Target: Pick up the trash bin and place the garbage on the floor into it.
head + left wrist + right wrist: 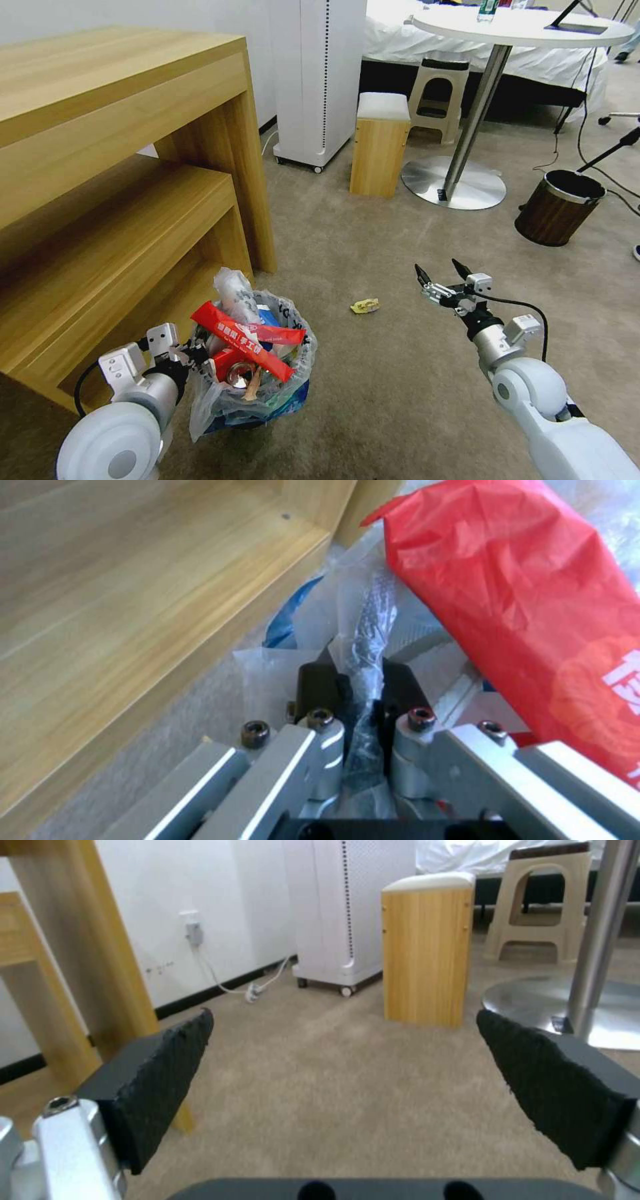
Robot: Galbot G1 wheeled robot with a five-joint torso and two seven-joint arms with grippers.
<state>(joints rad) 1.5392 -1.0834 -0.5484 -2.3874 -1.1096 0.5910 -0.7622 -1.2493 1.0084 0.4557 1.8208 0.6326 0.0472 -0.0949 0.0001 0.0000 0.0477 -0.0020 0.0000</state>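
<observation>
Small round dark trash bin (257,380), clear-bag-lined, at 7 o'clock; left gripper (353,680) fingers pinch its rim for carrying. Right gripper (442,275) fingers spread; yellow crumpled wrapper (365,306) on carpet at 9 o'clock of it.

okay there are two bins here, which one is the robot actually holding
The trash bin lined with a clear bag and stuffed with red wrappers; the left gripper pinches its rim. The brown wood-look bin stands untouched.
</observation>
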